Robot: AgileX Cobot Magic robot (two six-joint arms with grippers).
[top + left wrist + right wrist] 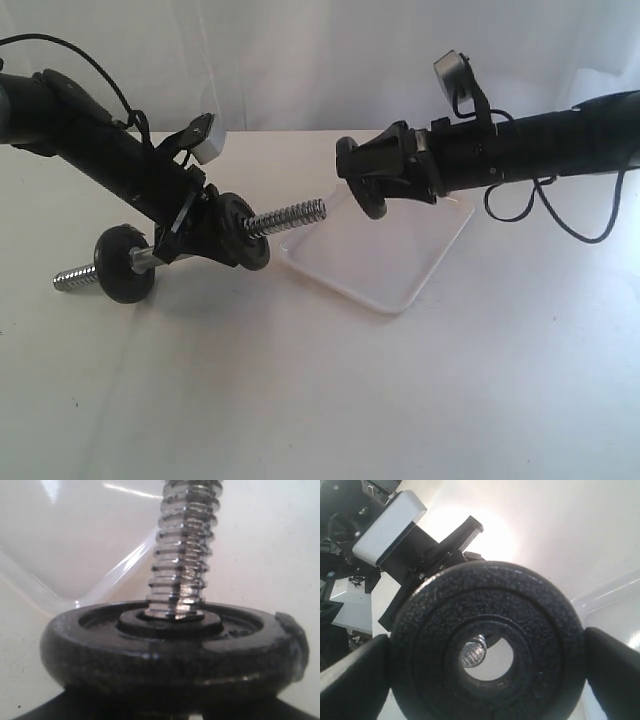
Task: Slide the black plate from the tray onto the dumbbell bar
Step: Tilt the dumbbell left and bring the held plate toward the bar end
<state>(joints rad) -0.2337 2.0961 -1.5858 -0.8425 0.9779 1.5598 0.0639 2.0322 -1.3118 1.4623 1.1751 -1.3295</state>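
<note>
- Exterior: we see the left gripper (192, 237) clamping the shiny chrome dumbbell bar (290, 217) above the white tabletop (300, 400). The right gripper (362, 182) grasps the small round black plate (374, 205) over the glossy white tray (400, 275).
- Left wrist: the bar's thread (182, 550) rises from a mounted black disc (170, 650).
- Right wrist: our plate's hole frames the bar tip (474, 652).

White tabletop (320, 400), pale draped backdrop (300, 60) behind it

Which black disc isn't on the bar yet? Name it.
The disc clamped in the right tool, just off the bar end; the left disc and middle disc are threaded on.
</note>
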